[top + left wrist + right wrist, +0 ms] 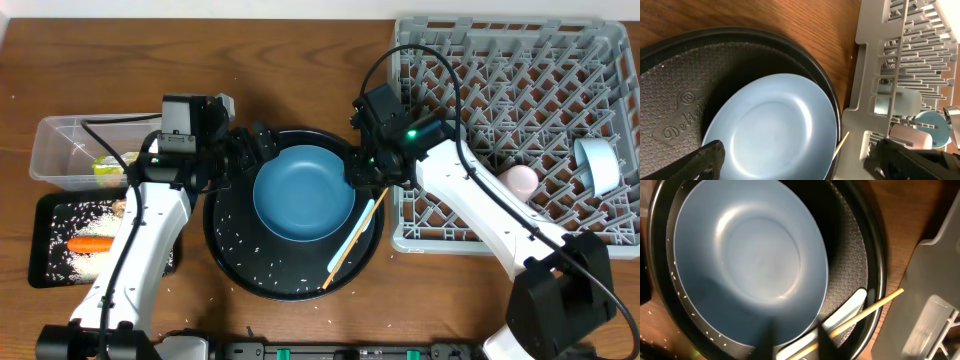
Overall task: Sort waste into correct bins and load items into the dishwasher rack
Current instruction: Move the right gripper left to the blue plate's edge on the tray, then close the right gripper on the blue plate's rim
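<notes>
— What was the biggest thing there?
— The dishwasher rack [500, 25], a square grey plastic crate with lattice walls and rows of upright pegs, at two o'clock on the table. A pink cup [519, 180] and a light-blue cup [600, 165] lay among its pegs.
— Next?
— The round black tray [235, 265], pebbled inside with script embossed in its floor, at six o'clock. On it sat the smooth blue plate [303, 192]. A thin wooden chopstick [345, 258] and a slim white utensil [357, 228] lay at the plate's four o'clock, and white rice grains [262, 262] speckled the tray.
— The bins?
— At nine o'clock was a clear plastic tub [50, 150] holding a yellow-green wrapper [108, 166]. At its six o'clock was a shallow black tray [45, 265] with an orange carrot [90, 243] among more rice.
— The grippers?
— The left gripper [800, 150] stood spread wide over the plate's ten o'clock edge. The right gripper [796, 330] was pressed nearly together at the plate's three o'clock rim. Whether it pinched the rim I couldn't tell.
— The surface?
— A brown wooden table [300, 50] with visible grain.
</notes>
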You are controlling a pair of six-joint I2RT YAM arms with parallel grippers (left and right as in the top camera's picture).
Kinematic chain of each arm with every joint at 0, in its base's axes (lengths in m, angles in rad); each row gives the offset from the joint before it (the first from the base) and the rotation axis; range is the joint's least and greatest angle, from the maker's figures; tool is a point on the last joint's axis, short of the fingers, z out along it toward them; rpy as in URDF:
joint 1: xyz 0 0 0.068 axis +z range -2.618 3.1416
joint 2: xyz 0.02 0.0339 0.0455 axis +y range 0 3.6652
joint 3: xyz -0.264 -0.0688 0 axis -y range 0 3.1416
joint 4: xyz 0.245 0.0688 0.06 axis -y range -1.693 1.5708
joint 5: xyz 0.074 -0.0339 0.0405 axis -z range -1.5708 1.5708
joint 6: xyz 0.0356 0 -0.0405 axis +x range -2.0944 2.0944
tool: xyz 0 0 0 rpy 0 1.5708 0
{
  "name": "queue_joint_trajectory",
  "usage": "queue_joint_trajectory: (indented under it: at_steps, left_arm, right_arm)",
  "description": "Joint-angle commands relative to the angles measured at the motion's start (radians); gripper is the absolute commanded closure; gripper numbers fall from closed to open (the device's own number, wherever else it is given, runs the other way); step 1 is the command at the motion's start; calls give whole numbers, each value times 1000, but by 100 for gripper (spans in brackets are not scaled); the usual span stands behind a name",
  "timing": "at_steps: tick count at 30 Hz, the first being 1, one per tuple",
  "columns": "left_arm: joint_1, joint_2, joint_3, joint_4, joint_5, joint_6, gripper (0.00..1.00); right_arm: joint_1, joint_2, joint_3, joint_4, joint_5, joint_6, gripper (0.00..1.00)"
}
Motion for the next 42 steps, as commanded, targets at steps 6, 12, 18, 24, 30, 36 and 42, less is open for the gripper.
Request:
queue_joint_trajectory:
  at_steps: [6,12,18,24,30,36,42]
  left_arm:
    - [6,0,0,1,-12,13,2]
    - [6,0,0,1,-12,13,2]
    - [6,0,0,1,-12,13,2]
    - [6,0,0,1,-12,13,2]
    - [6,0,0,1,-12,13,2]
    - [6,0,0,1,-12,13,2]
    - [6,0,0,1,-12,13,2]
  right_arm:
    - [9,-13,4,-6,-12,15,99]
    - [9,-13,4,-13,-1,30,99]
    - [8,-13,4,-24,9,75,99]
    - [8,-13,4,-55,112,175,99]
    - [8,-13,4,-85,156,198,99]
    - [10,-13,4,-69,156,136,99]
    - [9,-13,4,-68,153,53,67]
